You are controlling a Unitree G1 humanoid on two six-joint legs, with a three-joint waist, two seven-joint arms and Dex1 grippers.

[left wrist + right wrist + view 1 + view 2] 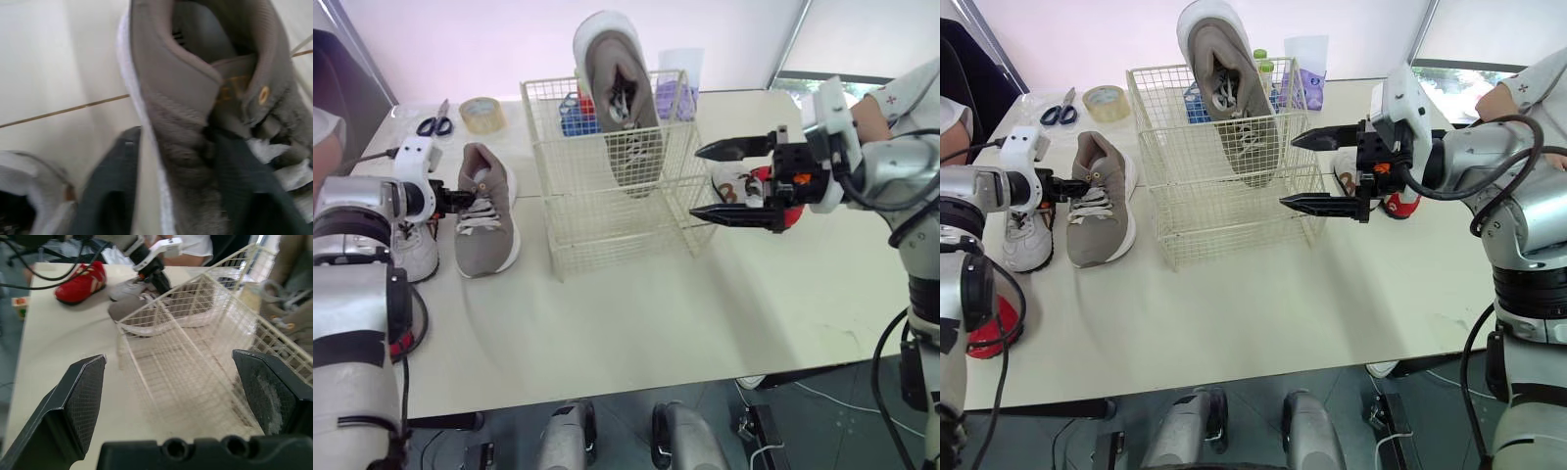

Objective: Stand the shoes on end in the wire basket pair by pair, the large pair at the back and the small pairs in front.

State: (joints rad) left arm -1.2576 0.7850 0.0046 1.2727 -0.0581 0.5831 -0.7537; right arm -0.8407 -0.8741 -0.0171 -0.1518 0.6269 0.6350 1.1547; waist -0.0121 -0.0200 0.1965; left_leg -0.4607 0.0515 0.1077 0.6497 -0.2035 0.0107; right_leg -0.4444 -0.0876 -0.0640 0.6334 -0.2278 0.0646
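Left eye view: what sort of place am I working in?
Probably a lab or office test space, not a home: plain cream table with blue-handled scissors and a tan tape roll, grey roller blind behind, loose white cable on the floor.

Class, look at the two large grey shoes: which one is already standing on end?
The grey shoe in the wire basket, toe down, heel up. The other grey shoe rests on its sole on the table, the left gripper closing on it.

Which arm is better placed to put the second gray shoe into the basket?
Left. The left gripper is closing on the gray shoe's side by the laces, right beside the basket. The right gripper hangs open and empty on the basket's other side, away from that shoe.
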